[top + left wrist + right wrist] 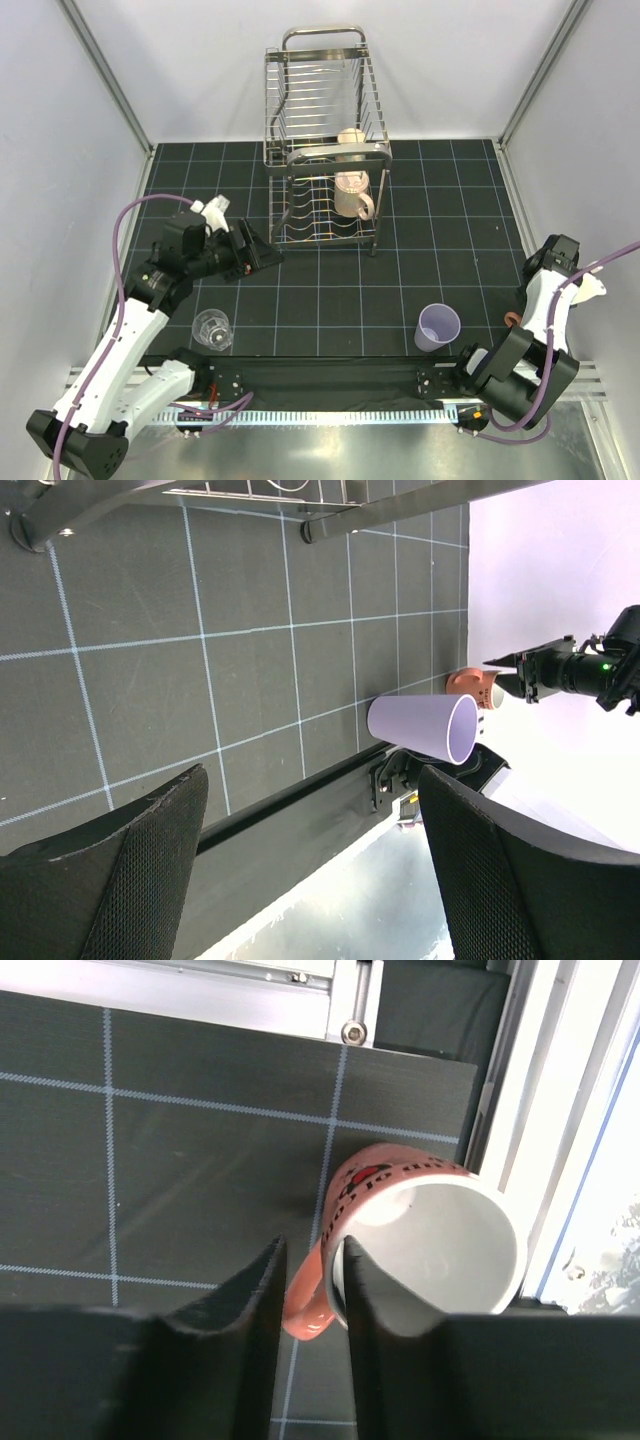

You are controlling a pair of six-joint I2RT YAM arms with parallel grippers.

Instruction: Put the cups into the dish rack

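Salmon mug (430, 1240) sits at the mat's (400, 290) right edge, handle at seven o'clock, and the right gripper (313, 1260) is closing on the rim beside it. Away at eleven o'clock, well apart, waits the dish rack (300, 120). The left gripper (312, 780) hangs spread and empty. Dark lettering on the mug's side is unreadable.

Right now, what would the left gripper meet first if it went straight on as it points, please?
Probably the lavender tumbler, slightly to one side of the left gripper's line; only bare mat lies between, though depth is unclear.
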